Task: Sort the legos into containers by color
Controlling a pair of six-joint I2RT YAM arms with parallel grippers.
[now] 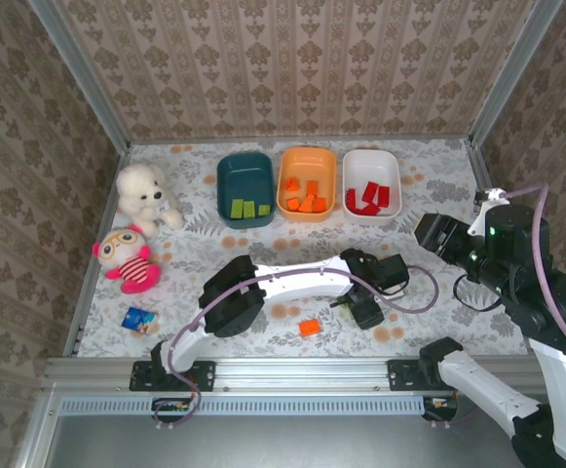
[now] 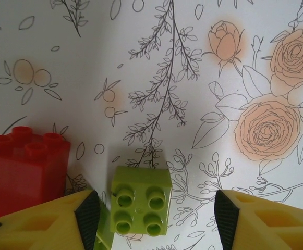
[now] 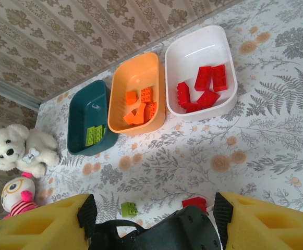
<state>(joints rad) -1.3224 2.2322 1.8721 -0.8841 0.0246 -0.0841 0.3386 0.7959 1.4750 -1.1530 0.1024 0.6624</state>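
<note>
While the left arm [image 1: 292, 281] reaches low over the flowered surface [image 1: 438, 185], its jaws stand spread with a green brick [image 2: 141, 200] lying between them, not gripped as far as I can see. A red brick [image 2: 23, 166] sits just beside it, outside the jaws. An orange brick [image 1: 309, 328] lies alone near the front edge. At the back, the teal tub [image 1: 245, 168] holds green bricks, the orange tub [image 1: 307, 161] orange ones, and the white tub [image 1: 371, 164] red ones. The right arm [image 1: 526, 283] is raised at the right side, jaws spread and holding nothing.
</note>
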